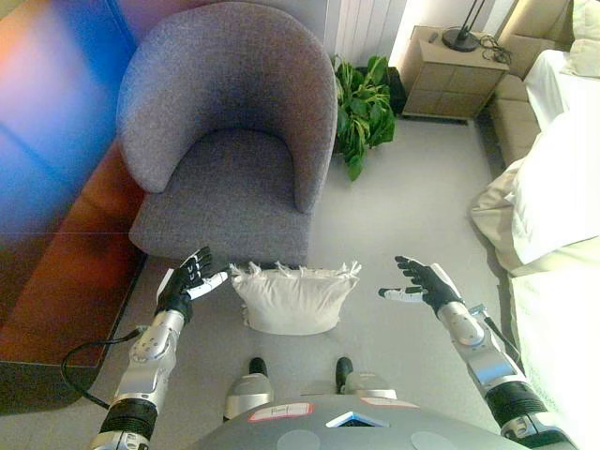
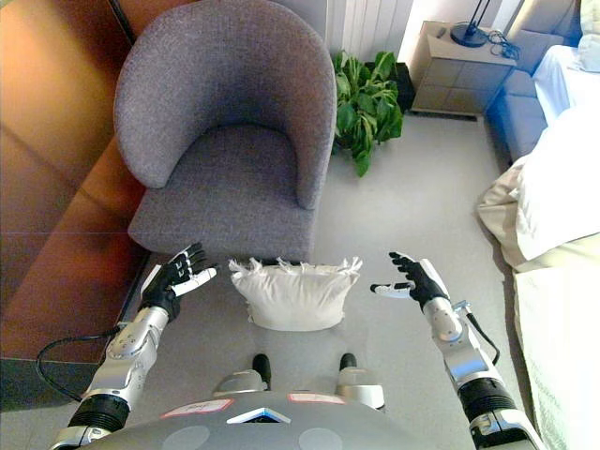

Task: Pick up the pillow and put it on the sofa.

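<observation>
The white fringed pillow (image 1: 293, 298) lay on the carpet just before the grey armchair (image 1: 230, 131), between both hands. The left hand (image 1: 188, 281) and right hand (image 1: 421, 282) hung spread and empty on either side, the right farther off. It looked soft, light and squashy; pressing its two side edges seemed best

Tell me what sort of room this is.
Probably a hotel room or bedroom: a bed with white bedding on the right, a light wooden nightstand holding a black lamp base, and a grey upholstered tub armchair on grey carpet.
</observation>
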Motion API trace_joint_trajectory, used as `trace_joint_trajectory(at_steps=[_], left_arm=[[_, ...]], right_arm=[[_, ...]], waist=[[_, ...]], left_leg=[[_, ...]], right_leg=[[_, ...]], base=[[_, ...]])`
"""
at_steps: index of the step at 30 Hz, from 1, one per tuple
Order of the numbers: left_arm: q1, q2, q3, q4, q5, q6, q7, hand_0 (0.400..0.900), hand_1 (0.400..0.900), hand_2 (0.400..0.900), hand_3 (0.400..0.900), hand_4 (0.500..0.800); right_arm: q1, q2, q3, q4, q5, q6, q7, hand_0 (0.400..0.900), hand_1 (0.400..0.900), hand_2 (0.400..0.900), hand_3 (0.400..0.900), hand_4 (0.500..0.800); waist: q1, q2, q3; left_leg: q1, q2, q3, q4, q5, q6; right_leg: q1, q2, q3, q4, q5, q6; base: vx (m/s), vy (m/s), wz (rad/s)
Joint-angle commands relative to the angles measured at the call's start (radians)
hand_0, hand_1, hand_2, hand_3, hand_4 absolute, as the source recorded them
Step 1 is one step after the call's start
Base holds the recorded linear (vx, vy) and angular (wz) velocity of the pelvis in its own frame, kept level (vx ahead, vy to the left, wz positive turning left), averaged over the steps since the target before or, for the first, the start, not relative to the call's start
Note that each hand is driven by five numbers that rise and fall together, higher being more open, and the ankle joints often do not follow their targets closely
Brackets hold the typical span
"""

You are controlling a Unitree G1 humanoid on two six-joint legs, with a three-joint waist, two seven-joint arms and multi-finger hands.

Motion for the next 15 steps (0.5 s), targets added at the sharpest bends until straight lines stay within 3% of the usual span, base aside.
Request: trace_joint_trajectory(at_steps=[1,3,15], left_arm=[[-0.104,0.029,0.028,-0.043,-0.056,-0.118,-0.027,0.900,0.900,0.900,0.900,0.800],[-0.107,0.028,0.022,-0.050,-0.068,-0.108,-0.046,0.900,0.900,0.900,0.900,0.800],[-0.104,0.029,0.020,-0.054,-0.058,-0.100,-0.027,0.900,0.900,0.900,0.900,0.800]], right_arm=[[-0.104,0.001,-0.004,-0.050,0.024,-0.085,-0.032,0.900,0.900,0.900,0.900,0.800],[-0.107,-0.003,-0.002,-0.054,0.030,-0.081,-0.030,0.900,0.900,0.900,0.900,0.800],[-0.090,0.022,0.002,-0.047,0.080,-0.092,-0.025,0.900,0.900,0.900,0.900,0.800]], waist=[[0.015,-0.014,-0.021],[0.015,-0.015,-0.021],[0.011,-0.014,-0.021]], left_leg=[[0.019,-0.024,-0.020,0.006,-0.062,0.041],[0.017,-0.022,-0.016,0.007,-0.061,0.040],[0.016,-0.022,-0.011,0.008,-0.060,0.042]], right_leg=[[0.002,0.029,-0.040,0.026,-0.025,-0.004],[0.000,0.029,-0.040,0.026,-0.027,-0.005],[0.000,0.032,-0.038,0.023,-0.026,-0.007]], base=[[0.00,0.000,0.00],[0.00,0.000,0.00],[0.00,0.000,0.00]])
